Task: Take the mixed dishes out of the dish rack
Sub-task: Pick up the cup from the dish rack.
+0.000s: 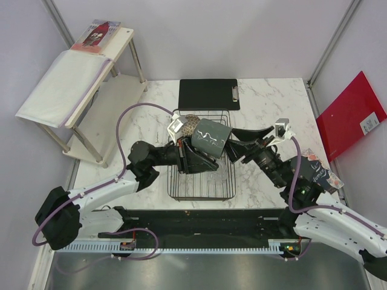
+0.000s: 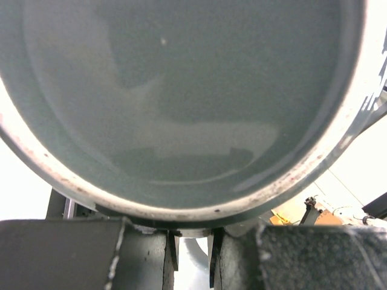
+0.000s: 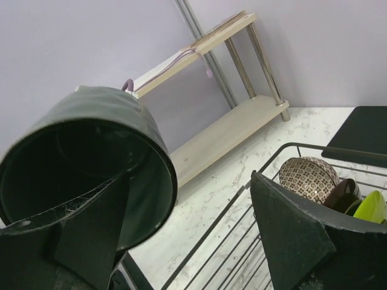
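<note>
My left gripper is shut on the dark grey-green mug and holds it on its side above the dish rack. In the left wrist view one round end of the mug fills the frame, just above the nearly closed fingers. My right gripper is open at the mug's right end. In the right wrist view the mug's mouth faces the camera, with the left finger across it. A beige patterned dish, a dark dish and the lime-green plate stand in the rack.
A black clipboard lies behind the rack. A white two-level shelf stands at the back left and shows in the right wrist view. A red folder leans at the right wall.
</note>
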{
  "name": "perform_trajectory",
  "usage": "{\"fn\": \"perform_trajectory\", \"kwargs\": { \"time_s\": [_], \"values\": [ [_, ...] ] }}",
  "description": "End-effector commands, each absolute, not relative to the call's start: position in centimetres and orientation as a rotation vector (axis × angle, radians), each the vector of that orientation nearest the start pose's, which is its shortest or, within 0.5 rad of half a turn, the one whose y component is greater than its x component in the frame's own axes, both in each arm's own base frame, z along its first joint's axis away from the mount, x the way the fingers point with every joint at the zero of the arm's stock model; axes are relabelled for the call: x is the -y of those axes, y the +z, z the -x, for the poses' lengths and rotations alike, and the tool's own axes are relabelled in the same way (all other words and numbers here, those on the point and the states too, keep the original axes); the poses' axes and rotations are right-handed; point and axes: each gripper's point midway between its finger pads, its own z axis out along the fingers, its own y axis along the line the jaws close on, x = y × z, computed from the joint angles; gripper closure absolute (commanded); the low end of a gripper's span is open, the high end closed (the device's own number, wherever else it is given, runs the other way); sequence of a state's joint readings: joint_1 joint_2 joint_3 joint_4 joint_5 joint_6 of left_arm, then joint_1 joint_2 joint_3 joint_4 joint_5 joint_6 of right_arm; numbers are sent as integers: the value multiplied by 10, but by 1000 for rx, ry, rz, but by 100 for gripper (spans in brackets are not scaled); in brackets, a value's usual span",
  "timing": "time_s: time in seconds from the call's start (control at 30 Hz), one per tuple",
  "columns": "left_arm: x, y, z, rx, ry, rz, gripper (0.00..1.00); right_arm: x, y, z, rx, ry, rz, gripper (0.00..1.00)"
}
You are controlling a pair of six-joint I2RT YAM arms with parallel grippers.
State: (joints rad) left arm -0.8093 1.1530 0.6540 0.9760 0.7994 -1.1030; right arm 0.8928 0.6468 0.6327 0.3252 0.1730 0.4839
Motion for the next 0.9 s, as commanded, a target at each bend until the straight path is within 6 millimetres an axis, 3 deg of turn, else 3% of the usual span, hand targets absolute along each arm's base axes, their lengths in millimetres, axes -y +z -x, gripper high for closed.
{"fn": "perform_trajectory", "kwargs": {
  "time_s": [0.0,0.17,0.37,0.4,0.47,0.5,0.57,0.67,0.7,0.77,0.8,0.83,0.87],
  "values": [
    [325,374,-97,-1247,-2047,-732,98,-229,421,-197,-1191,1107,103,12],
    [326,369,-94,-1257,-2058,-747,98,-248,406,-212,-1269,1079,125,23],
    [329,359,-94,-1310,-2040,-757,98,-264,393,-215,-1312,1092,176,58],
    [328,361,-93,-1308,-2035,-766,98,-264,390,-217,-1321,1085,175,75],
    [329,361,-94,-1312,-2005,-778,98,-263,386,-220,-1343,1070,162,94],
    [332,357,-99,-1376,-1989,-762,98,-262,384,-221,-1348,1062,158,100],
    [332,355,-104,-1396,-1918,-768,98,-259,383,-221,-1352,1047,150,100],
    [330,354,-114,-1435,-1813,-745,45,-244,384,-226,-1370,984,98,100],
    [329,360,-124,-1446,-1765,-687,15,-238,384,-228,-1376,957,75,100],
    [323,347,-143,-1574,-1633,-596,1,-223,387,-229,-1387,906,33,100],
    [317,357,-166,-1592,-1532,-476,1,-212,387,-233,-1389,865,-19,100],
    [308,338,-181,-1702,-1436,-407,1,-205,389,-234,-1390,845,-43,100],
    [299,339,-192,-1721,-1379,-337,1,-197,394,-232,-1384,833,-61,100]
  ]
}}
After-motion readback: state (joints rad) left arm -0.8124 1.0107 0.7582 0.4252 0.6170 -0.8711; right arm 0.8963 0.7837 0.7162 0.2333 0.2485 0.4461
